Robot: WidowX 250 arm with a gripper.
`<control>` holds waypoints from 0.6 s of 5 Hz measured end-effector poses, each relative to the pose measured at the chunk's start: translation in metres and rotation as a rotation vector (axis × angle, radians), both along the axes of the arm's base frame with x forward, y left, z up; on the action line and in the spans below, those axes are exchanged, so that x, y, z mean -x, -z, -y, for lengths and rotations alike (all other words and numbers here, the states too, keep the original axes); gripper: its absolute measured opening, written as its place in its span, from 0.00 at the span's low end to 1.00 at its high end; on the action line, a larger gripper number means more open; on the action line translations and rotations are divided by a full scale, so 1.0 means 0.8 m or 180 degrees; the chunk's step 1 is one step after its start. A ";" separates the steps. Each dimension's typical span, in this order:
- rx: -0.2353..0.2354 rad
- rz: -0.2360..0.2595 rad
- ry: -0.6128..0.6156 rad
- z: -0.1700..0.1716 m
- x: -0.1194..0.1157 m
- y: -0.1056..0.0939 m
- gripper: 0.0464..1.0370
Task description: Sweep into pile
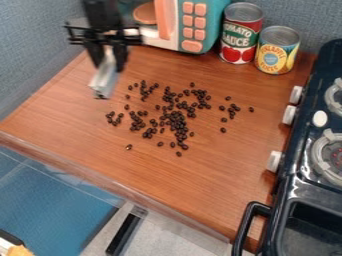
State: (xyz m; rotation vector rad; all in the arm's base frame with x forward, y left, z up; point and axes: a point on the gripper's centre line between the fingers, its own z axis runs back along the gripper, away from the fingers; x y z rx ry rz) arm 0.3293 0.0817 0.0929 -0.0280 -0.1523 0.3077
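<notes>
One wooden tabletop (pixel 207 172) is the largest thing, and it reaches along the left side of the dark toy stove (pixel 284 220), which I take as landmark for all places. Next in size comes a toy microwave (pixel 212 21), turquoise and white with orange buttons, to the left of the stove's far end. The black pincer (pixel 109 61) is well apart from the stove, over the tabletop's far left part; it is pinching a silvery tool (pixel 104 80), which points downward. Whether this tool touches the wood, I cannot tell. Two cans stand side by side, just left of the stove's far end: the taller red can (pixel 241 34) with tomatoes on its label, and the shorter yellow can (pixel 276 51), nearer to the stove. Smallest are the dark beans (pixel 176 120), to the left of the stove: they form a loose scatter, densest in the middle, with small groups and single ones around, a few toward the stove knobs (pixel 289 115).
</notes>
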 end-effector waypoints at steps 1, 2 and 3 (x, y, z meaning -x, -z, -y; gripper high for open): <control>-0.0155 0.0235 0.0025 0.050 -0.014 -0.005 0.34; -0.0257 0.0327 0.0122 0.107 -0.025 -0.009 0.34; -0.0258 0.0316 0.0094 0.146 -0.045 -0.005 0.34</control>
